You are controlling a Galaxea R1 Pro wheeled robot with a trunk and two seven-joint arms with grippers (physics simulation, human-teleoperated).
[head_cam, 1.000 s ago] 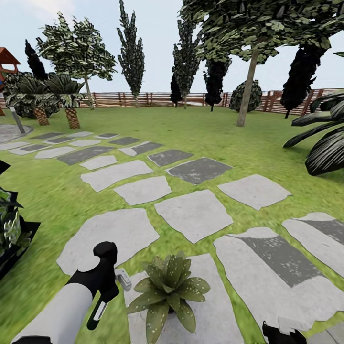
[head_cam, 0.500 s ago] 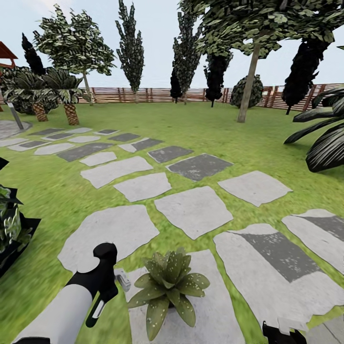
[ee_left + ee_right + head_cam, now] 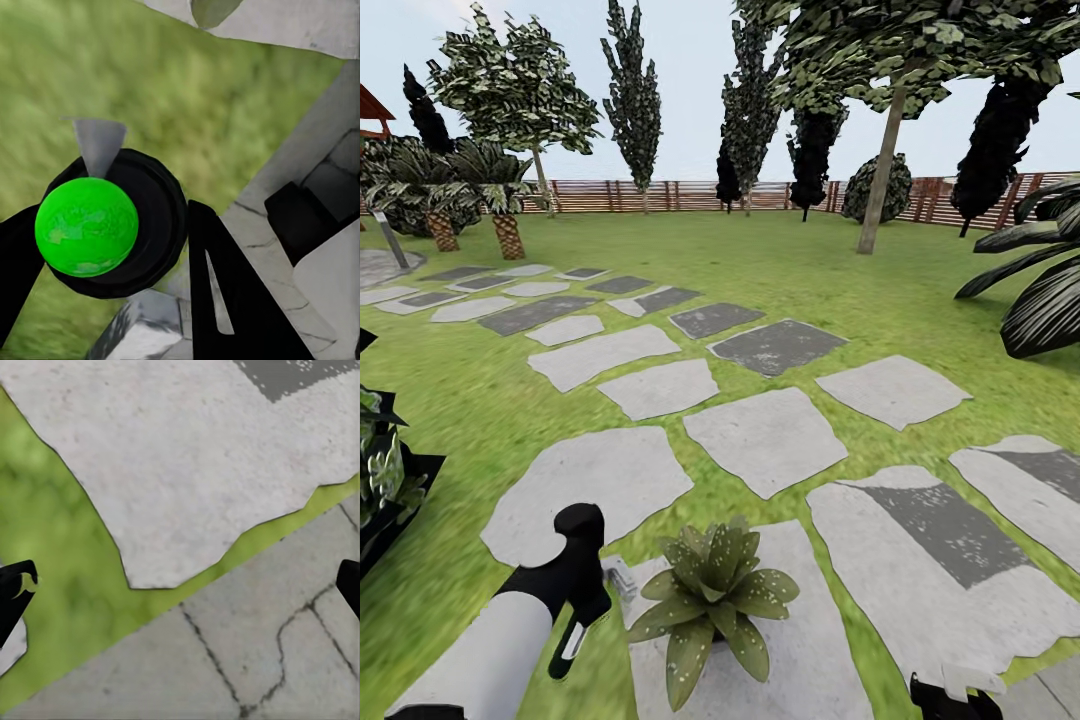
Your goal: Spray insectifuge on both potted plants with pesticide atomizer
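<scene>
Since a second ago the whole head picture has slid slightly, so the camera has shifted; the left gripper point(image 3: 575, 640) sits much as before beside the plant. In the left wrist view its two dark fingers point(image 3: 225, 300) are closed around a bottle point(image 3: 112, 221) seen end-on, with a bright green ball on top and a pale nozzle cone beside it; I take this for the atomizer, though its red band is hidden. In the head view a small grey tip shows just beside the plant point(image 3: 712, 595), a low rosette sitting on a stepping stone point(image 3: 800, 640). The right gripper point(image 3: 180, 585) hangs spread wide and empty over paving point(image 3: 247, 660) and a strip of grass point(image 3: 45, 547). The risk, as I judge it, is aim: the nozzle looks to point past the leaves, so spray could land on stone. A second plant shows at the left edge of the head view, and a loose hold on the slim bottle could let it twist.
</scene>
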